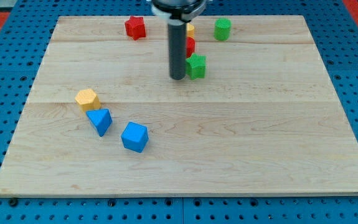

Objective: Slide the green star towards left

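Note:
The green star (197, 66) lies on the wooden board (185, 155) in the upper middle of the view. My tip (177, 77) rests on the board just left of the star, touching or nearly touching its left side. The rod rises from there to the view's top edge and hides parts of a small red block (190, 45) and a yellow block (191, 28) behind it, above the star.
A red star (135, 27) sits near the top edge, left of the rod. A green cylinder (222, 29) sits top right of the star. A yellow hexagon (87, 99), a blue triangle (100, 120) and a blue cube (134, 137) cluster at lower left.

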You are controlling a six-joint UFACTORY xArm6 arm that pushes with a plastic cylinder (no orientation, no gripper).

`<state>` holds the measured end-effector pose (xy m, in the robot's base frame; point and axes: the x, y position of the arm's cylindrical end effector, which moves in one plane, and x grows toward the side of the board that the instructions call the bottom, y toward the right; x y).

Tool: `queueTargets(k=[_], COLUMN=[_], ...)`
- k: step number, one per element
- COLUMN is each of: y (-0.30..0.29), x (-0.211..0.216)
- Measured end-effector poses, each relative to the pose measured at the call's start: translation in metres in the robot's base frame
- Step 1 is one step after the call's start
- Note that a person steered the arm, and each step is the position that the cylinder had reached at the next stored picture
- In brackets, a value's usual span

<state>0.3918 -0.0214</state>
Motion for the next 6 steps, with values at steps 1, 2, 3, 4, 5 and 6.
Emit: queueTargets(k=[1, 2, 3, 4, 5, 6], y=[-0.003, 0.047, 0.097, 0.117, 0.082, 0.058], x=[0.06, 0.039, -0.006, -0.038, -0.04, -0.037])
